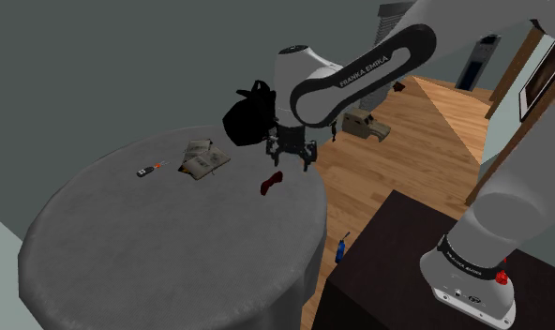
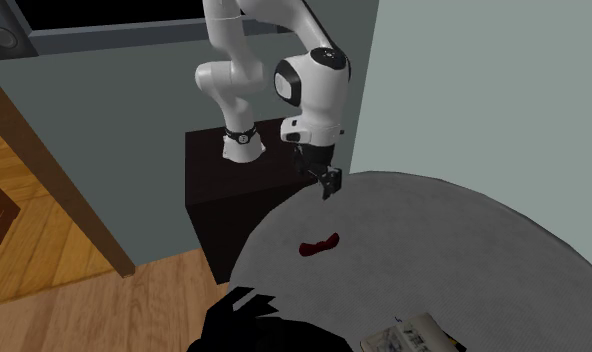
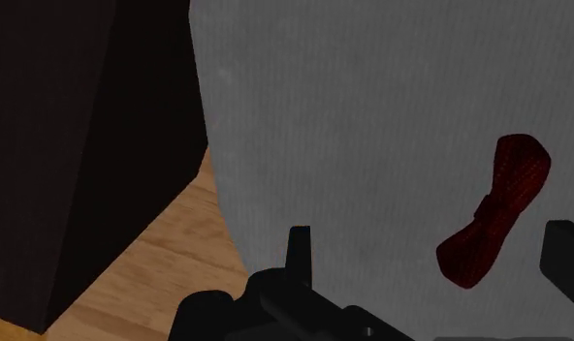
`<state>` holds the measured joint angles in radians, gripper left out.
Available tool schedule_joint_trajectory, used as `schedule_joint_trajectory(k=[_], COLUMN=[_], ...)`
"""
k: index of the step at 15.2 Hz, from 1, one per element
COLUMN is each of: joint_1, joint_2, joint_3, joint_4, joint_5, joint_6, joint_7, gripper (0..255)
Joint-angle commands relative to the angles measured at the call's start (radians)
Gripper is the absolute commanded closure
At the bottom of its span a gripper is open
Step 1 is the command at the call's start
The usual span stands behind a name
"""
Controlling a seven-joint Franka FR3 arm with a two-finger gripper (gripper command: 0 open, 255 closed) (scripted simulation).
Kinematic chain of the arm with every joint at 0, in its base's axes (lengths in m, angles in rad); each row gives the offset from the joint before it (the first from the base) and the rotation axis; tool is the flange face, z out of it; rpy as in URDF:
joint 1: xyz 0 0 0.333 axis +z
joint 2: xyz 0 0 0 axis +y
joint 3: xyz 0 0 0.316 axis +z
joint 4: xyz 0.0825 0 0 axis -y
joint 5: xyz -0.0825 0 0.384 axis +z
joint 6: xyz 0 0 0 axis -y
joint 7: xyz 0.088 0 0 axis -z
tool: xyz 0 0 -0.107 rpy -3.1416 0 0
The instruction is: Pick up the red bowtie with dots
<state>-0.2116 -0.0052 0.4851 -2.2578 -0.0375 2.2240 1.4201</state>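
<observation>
the arm (image 1: 515, 183) is made of smooth, rounded white shells joined by dark bands. one black band in the upper middle of the shoulder view carries white "franka emika" lettering (image 1: 365, 67). a small red mark (image 1: 501, 277) sits on the base collar at lower right. the gripper (image 1: 289, 163) is all black, with two flat fingers (image 3: 300, 254).

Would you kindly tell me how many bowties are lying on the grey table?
1. The dark red bowtie lies on the round grey table near the edge facing the stand, close to the open gripper. The black bag could hide another.
</observation>
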Motion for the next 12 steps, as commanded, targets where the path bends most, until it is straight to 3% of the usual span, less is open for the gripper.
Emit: schedule_joint_trajectory(k=[1, 9, 12], joint_1=[-0.001, 0.06, 0.065], joint_2=[0.095, 0.413, 0.432], joint_3=[0.0, -0.1, -0.107], joint_4=[0.052, 0.274, 0.271], joint_5=[-0.053, -0.195, -0.205], joint_6=[0.033, 0.11, 0.13], joint_7=[0.117, 0.469, 0.476], gripper=[0, 0, 0])
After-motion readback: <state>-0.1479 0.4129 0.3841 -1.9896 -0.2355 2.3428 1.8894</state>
